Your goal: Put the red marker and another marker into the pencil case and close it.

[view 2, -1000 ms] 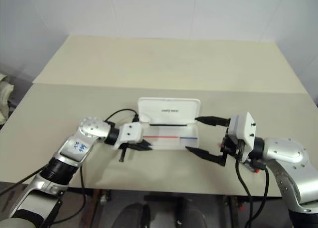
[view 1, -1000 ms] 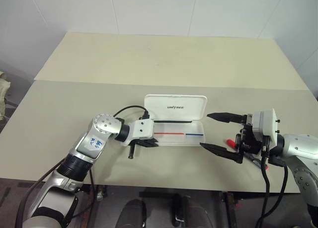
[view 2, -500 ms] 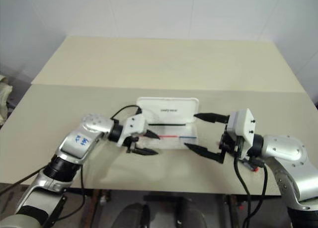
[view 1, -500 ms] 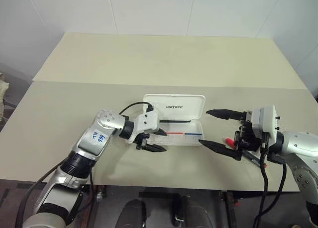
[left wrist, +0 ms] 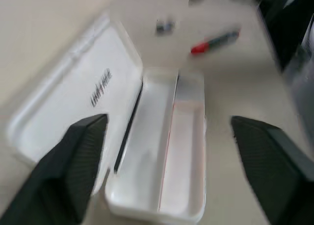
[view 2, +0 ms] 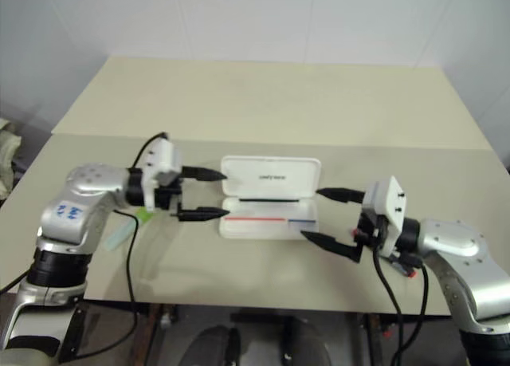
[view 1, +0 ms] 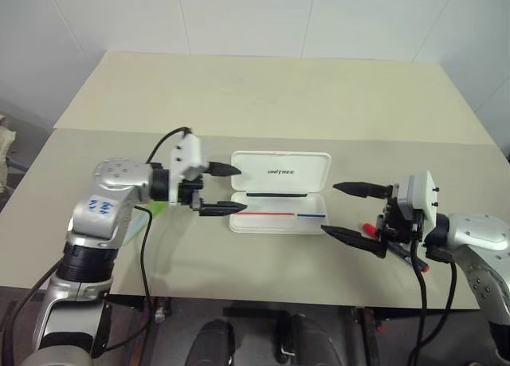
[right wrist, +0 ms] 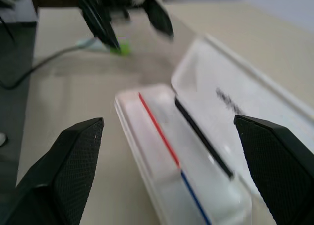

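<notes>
The pencil case [view 1: 280, 175] lies open in the middle of the table, its printed lid flat behind the tray with the red and blue stripe. My left gripper [view 1: 241, 189] hovers open at the case's left end, fingers pointing toward it, nothing between them. My right gripper [view 1: 329, 208] stands open at the case's right end, also empty. The red marker [view 1: 369, 226] lies on the table under my right gripper, mostly hidden by it; its red cap also shows in the left wrist view, red marker [left wrist: 214, 41]. The other marker, a pale green highlighter [view 2: 140, 217], lies on the table below my left forearm.
The cream table [view 1: 263, 103] stretches far behind the case, with a seam across it. Its front edge [view 1: 263, 294] runs close below both grippers. Black cables hang from both wrists. A white wall stands behind the table.
My left gripper has opened, risen off the table and pulled back to the left of the case. The green highlighter now shows under that arm. The right gripper has barely moved.
</notes>
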Robot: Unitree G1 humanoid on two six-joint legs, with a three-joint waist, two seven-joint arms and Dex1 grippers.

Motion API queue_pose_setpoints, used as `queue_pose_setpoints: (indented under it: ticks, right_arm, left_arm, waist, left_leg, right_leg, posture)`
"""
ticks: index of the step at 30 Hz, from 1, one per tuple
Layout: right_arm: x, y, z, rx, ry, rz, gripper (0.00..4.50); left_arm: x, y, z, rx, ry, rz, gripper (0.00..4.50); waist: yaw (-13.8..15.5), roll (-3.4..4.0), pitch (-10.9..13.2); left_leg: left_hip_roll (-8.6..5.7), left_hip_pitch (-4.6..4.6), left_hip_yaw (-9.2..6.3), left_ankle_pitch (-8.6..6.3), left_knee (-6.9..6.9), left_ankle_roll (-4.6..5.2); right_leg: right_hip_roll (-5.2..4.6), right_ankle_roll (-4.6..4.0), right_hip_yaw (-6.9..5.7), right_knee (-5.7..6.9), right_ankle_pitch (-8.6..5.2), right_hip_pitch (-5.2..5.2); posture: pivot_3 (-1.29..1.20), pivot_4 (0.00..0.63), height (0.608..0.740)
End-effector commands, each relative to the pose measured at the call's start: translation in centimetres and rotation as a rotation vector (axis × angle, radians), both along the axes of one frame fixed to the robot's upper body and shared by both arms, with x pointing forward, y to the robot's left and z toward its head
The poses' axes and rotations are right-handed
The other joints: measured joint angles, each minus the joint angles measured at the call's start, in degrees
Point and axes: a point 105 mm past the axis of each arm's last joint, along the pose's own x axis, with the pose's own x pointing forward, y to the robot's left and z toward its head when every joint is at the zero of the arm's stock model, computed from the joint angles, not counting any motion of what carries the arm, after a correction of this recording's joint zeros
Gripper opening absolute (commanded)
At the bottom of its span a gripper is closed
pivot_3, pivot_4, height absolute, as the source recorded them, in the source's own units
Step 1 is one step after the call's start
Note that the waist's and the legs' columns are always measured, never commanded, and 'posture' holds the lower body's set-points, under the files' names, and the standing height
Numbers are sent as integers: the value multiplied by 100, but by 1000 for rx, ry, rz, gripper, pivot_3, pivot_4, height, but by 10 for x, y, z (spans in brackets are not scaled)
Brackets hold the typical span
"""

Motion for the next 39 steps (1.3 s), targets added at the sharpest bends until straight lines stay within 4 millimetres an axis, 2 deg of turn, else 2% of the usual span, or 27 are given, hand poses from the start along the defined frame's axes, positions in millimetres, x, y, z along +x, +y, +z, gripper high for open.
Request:
queue_pose_setpoints:
  ticks: [1,6,11,16,23,34,36,39]
  right_arm:
    - [-2,-15,7,-4,-15,-59,4500]
    - [-10,-36,-11,-29,57,-133,4500]
    - [-18,-62,-26,-70,119,-200,4500]
    - [-23,-85,-36,-107,158,-241,4500]
    - [-18,-114,-56,-135,218,-306,4500]
    - [4,-114,-89,-109,279,-321,4500]
    - [3,-114,-95,-105,302,-320,4500]
    - [-5,-113,-103,-108,339,-305,3818]
  left_arm:
    - [-15,15,17,-75,-52,-58,4488]
    - [-23,34,2,-18,-15,-82,4488]
    - [-17,49,-16,71,-9,-104,4488]
    - [-14,48,-16,68,-43,-125,4488]
    - [-13,38,-9,39,-68,-150,4488]
    - [-10,31,3,38,-114,-171,4488]
    - [-10,32,4,39,-118,-166,4488]
    - [-10,35,5,45,-123,-152,4500]
  waist:
    - [5,0,0]
    - [14,0,0]
    - [14,0,0]
    - [8,0,1]
    - [4,0,1]
    - [-4,1,1]
    - [-4,2,2]
    - [-3,2,2]
  left_leg:
    - [0,0,-1,0,0,0]
    - [1,5,-1,0,1,-3]
    - [-1,10,4,0,1,-3]
    - [1,10,7,-1,-2,-1]
    - [1,13,12,-1,-2,-2]
    - [2,20,20,1,-1,-5]
    - [2,19,20,1,-2,-5]
    - [2,20,20,1,-1,-5]
  right_leg:
    - [0,0,-1,-2,0,0]
    - [2,-1,-2,5,0,2]
    - [2,-3,2,5,1,2]
    - [2,-3,6,3,1,2]
    - [3,-2,8,5,2,2]
    - [6,-2,13,12,2,2]
    - [6,-2,13,13,2,1]
    - [6,-2,13,13,2,2]
  posture:
    - [0,150,740]
    - [0,150,740]
    - [0,150,740]
    - [0,150,740]
    - [0,150,740]
    - [0,150,740]
    - [0,150,740]
    - [0,150,740]
